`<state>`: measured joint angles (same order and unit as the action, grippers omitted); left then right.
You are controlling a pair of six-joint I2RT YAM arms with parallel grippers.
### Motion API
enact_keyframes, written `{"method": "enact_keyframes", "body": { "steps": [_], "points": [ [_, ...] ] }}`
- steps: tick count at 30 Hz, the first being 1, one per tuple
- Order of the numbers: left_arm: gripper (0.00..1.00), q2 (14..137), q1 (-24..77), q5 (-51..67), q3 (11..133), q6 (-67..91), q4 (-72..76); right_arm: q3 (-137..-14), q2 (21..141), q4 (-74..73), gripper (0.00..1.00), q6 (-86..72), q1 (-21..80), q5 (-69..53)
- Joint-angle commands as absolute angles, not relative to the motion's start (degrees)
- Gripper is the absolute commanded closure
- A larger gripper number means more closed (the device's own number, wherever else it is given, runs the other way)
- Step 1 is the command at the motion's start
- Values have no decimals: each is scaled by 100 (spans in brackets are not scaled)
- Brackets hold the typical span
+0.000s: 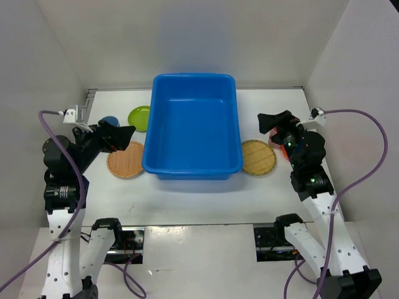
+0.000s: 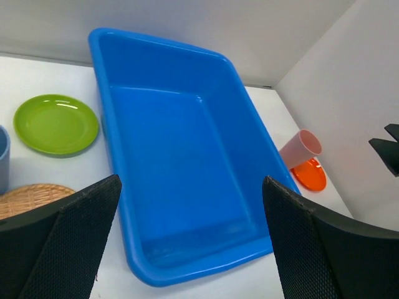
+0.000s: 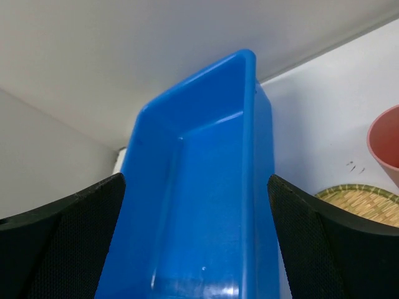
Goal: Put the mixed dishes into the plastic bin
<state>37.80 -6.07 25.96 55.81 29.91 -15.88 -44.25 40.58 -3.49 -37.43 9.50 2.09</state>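
From above, my left gripper [image 1: 123, 132] and right gripper [image 1: 267, 121] hang wide open and empty on either side of the plastic bin [image 1: 193, 171]. My left wrist shows the lime-green plate [image 2: 56, 123], pink cup [image 2: 300, 148] and orange plate [image 2: 310, 175] outside the bin. My right wrist shows a woven plate [image 3: 361, 202] beside the bin's wall.

Bright, even overhead light, soft shadows, faint glare inside the blue bin [image 1: 193, 128].

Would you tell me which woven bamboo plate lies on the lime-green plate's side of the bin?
The left woven bamboo plate, near the lime-green plate; the other woven plate lies right of the blue bin.
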Motion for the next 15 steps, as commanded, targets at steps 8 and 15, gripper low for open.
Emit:
{"method": "enact_keyframes", "body": {
  "steps": [8, 15],
  "points": [
    [0, 5016, -624, 2101, 6819, 2076, -2336, -4931, 4834, 52, 1, -3287, 940, 202],
    [0, 5212, -624, 161, 7049, 1775, -3180, -4808, 5563, -62, 1, -3234, 940, 316]
  ]
}}
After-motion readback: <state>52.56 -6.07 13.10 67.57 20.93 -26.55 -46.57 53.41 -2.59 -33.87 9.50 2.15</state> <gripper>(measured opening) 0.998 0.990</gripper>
